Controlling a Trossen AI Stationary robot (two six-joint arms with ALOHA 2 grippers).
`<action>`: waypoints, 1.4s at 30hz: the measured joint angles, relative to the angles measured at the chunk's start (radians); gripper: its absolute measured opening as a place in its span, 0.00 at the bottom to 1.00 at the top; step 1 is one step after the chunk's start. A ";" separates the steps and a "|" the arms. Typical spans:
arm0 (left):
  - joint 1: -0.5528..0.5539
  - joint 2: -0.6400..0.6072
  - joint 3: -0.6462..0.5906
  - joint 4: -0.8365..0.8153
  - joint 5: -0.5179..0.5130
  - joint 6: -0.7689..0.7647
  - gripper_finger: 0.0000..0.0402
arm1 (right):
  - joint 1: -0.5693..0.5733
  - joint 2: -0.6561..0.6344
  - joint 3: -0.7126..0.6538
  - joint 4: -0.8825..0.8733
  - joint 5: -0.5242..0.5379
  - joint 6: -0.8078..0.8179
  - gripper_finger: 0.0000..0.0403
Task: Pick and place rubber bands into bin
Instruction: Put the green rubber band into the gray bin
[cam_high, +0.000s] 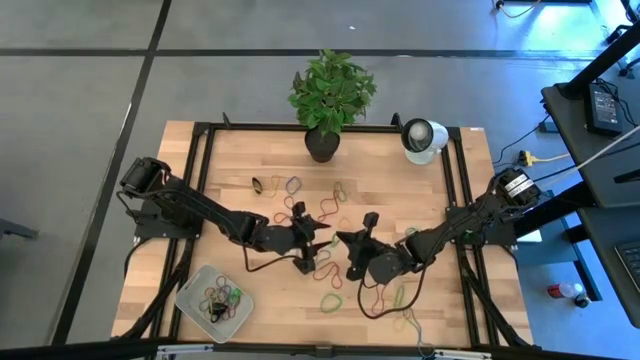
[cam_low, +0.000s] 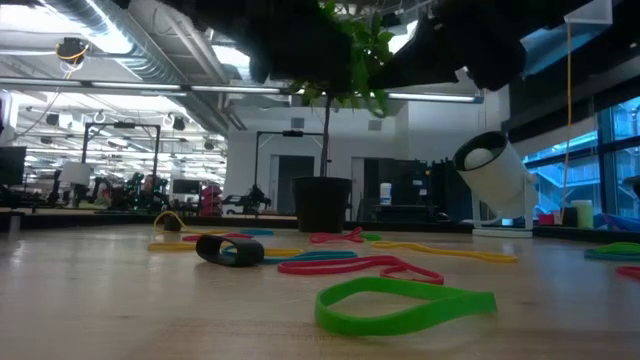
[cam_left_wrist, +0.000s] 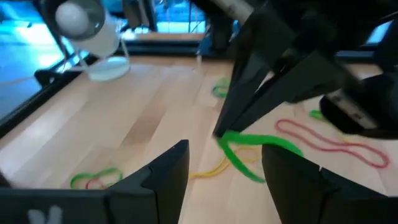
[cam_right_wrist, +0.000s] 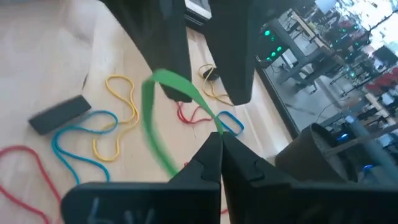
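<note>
My two grippers meet nose to nose above the middle of the table. My right gripper (cam_high: 340, 238) is shut on a green rubber band (cam_left_wrist: 255, 144), a floppy loop. My left gripper (cam_high: 322, 238) faces it, open, its fingers (cam_left_wrist: 168, 177) standing on either side of the green band without visibly touching it. More rubber bands (cam_high: 325, 270) in red, blue, yellow and green lie scattered flat on the wood. The bin (cam_high: 190, 300), a whitish tray, sits at the near left with several bands inside. My right gripper pinches one spot of the green band's loop (cam_right_wrist: 213, 127) between the free ends of its two shut fingers. The fingers come from the table's right, slanting slightly down. The rest of the band (cam_right_wrist: 152, 106) hangs slack beyond the tips, lifted off the table.
A small black ring (cam_right_wrist: 59, 115) lies among the bands near the grippers. A potted plant (cam_high: 322, 145) and a white round device (cam_high: 422, 138) stand at the far edge. A black frame (cam_high: 200, 150) borders the table. Bare wood shows at the far left.
</note>
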 joint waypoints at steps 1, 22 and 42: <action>-0.001 0.000 0.000 0.015 0.011 0.011 0.49 | 0.000 0.000 0.000 0.004 -0.014 0.013 0.00; -0.001 0.000 0.000 0.038 0.041 0.017 0.49 | 0.000 0.000 0.000 0.118 -0.153 0.030 0.01; -0.011 0.000 0.000 0.053 0.109 0.080 0.01 | -0.004 0.000 0.000 0.112 -0.189 0.121 0.02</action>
